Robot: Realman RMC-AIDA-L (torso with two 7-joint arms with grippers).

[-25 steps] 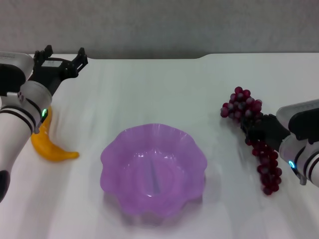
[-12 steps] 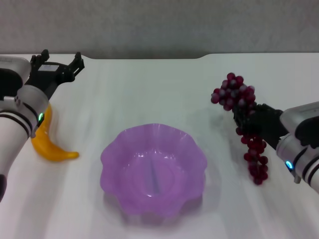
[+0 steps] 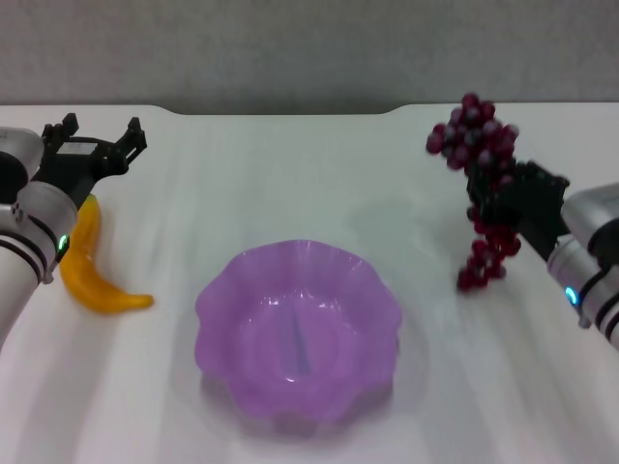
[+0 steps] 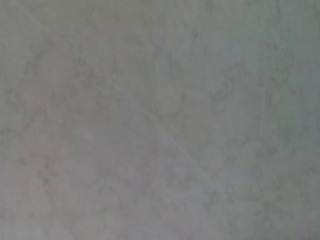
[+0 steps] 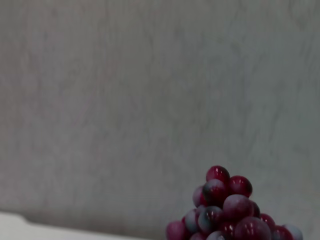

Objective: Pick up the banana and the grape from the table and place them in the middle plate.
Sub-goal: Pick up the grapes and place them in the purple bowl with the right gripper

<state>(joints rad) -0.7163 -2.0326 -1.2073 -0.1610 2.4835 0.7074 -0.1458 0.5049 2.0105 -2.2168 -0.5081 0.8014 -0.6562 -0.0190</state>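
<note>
Right of the empty plate (image 3: 298, 333) my right gripper (image 3: 503, 198) clamps the lifted grape (image 3: 481, 184); banana (image 3: 92, 271) untouched, left gripper (image 3: 95, 145) spread.

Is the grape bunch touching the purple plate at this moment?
Apart. The head view shows the grape bunch held up by the right tool, hanging right of the purple plate, with bare white table showing between them.

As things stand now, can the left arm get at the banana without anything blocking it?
Probably yes. The banana lies uncovered on the table, just beside the left gripper, whose fingers are open. The middle plate sits apart, and the right gripper holds the grape far away.
</note>
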